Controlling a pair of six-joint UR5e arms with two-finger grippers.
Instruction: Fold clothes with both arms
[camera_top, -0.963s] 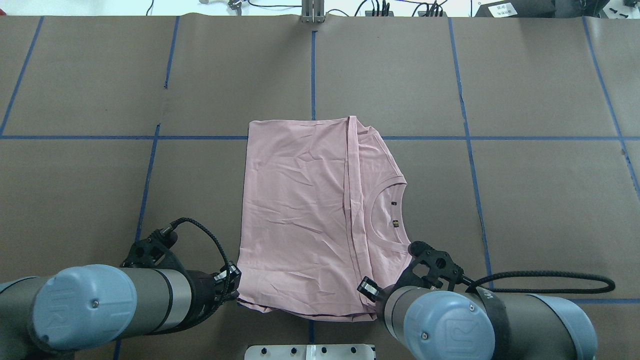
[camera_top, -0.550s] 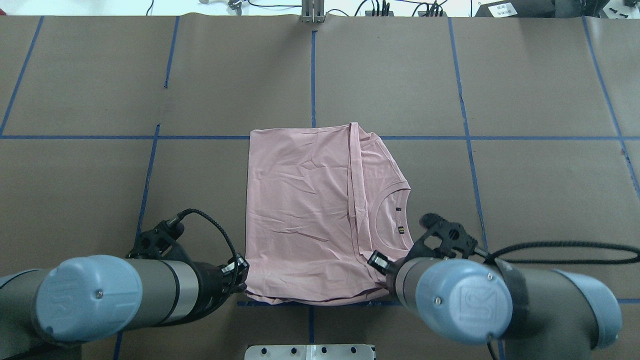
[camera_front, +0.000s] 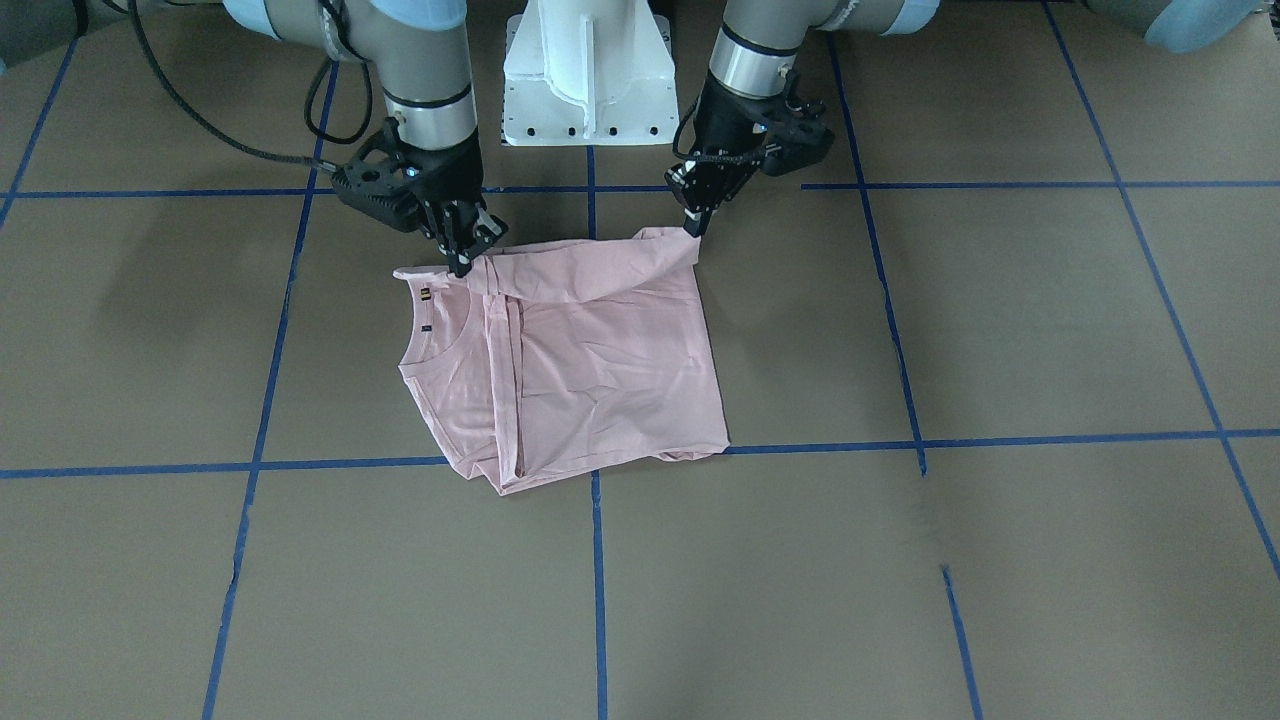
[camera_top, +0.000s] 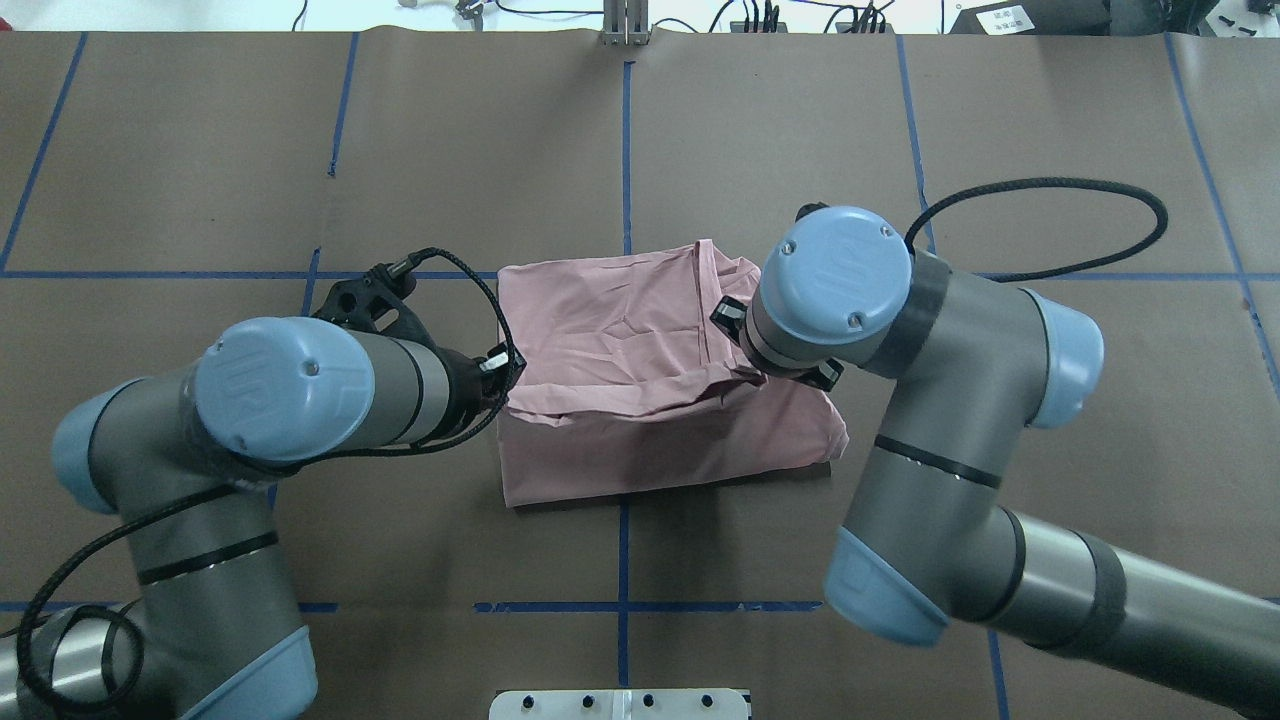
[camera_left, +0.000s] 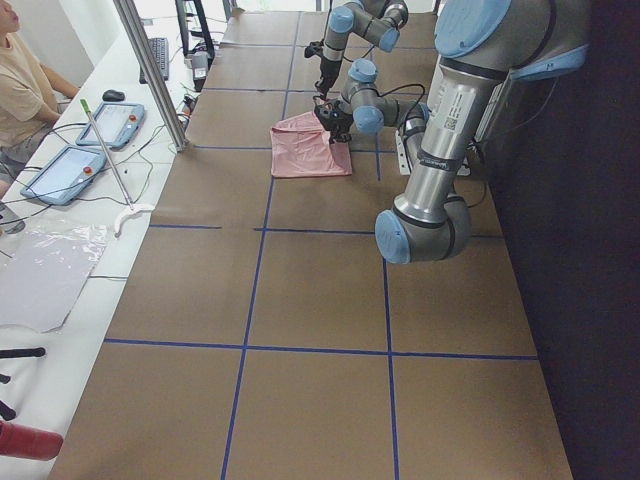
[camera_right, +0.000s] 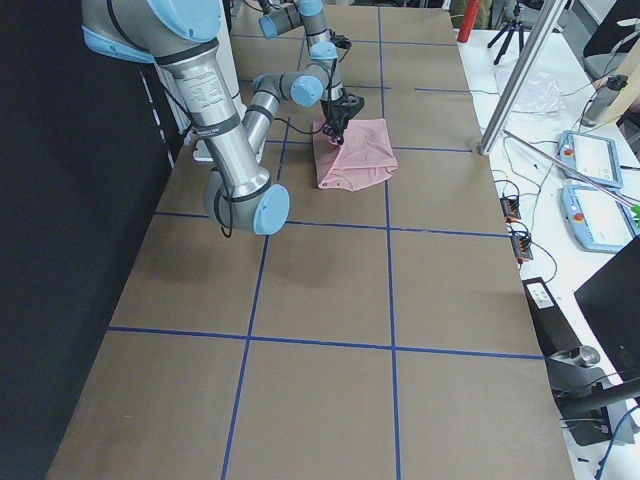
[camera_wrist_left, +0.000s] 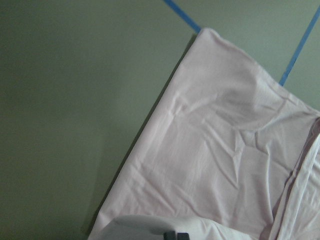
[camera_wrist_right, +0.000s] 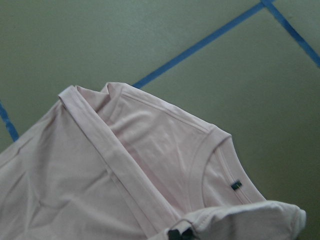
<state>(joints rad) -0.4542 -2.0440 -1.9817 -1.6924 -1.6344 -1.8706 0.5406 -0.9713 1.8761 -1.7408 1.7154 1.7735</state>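
The pale pink T-shirt (camera_top: 610, 320) lies folded at the table's middle, plain side up, with its ribbed neck (camera_front: 430, 335) toward my right arm. Its edge nearest my base is raised and hangs in a sagging band (camera_front: 580, 268) over the rest. My left gripper (camera_front: 692, 228) is shut on one end of that raised edge, also seen at the shirt's left side (camera_top: 508, 372). My right gripper (camera_front: 462, 263) is shut on the other end beside the neck; overhead its wrist (camera_top: 835, 275) hides it. Both wrist views look down on pink cloth (camera_wrist_left: 225, 150) (camera_wrist_right: 150, 150).
The white pedestal base (camera_front: 585, 70) stands behind the shirt on my side. Blue tape lines (camera_top: 625, 140) grid the brown table cover. A black cable (camera_top: 1040, 185) loops over the table beside my right arm. A person (camera_left: 20, 90) sits at a side bench with tablets (camera_left: 70, 170).
Both arms have risen and moved away from my base, carrying the shirt's near edge up and over the rest. The near edge no longer lies flat by the tape line.
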